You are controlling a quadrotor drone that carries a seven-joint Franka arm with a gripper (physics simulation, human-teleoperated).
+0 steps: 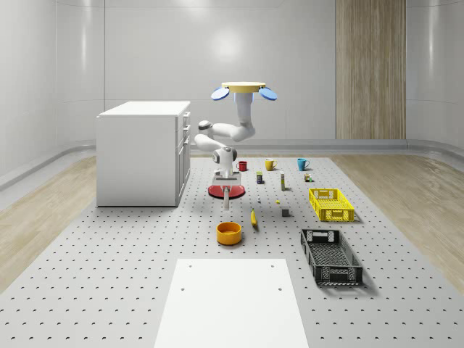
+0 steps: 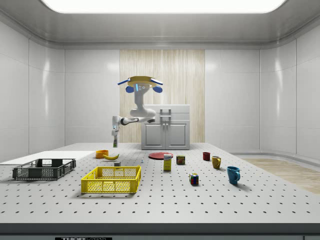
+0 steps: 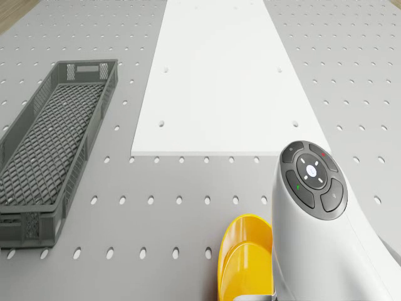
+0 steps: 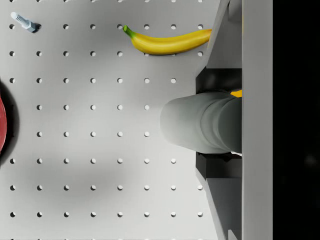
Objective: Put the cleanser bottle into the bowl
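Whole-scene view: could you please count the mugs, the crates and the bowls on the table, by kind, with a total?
Mugs: 3 (red mug, yellow mug, blue mug)
Crates: 2 (yellow crate, black crate)
Bowls: 1 (orange bowl)
Total: 6

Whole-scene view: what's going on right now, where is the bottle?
The drone hovers above the perforated table, near the red plate. Its gripper is shut on the cleanser bottle, carried in the air between the plate and the orange bowl. The bottle is not yet over the bowl. A banana lies beside the bowl.
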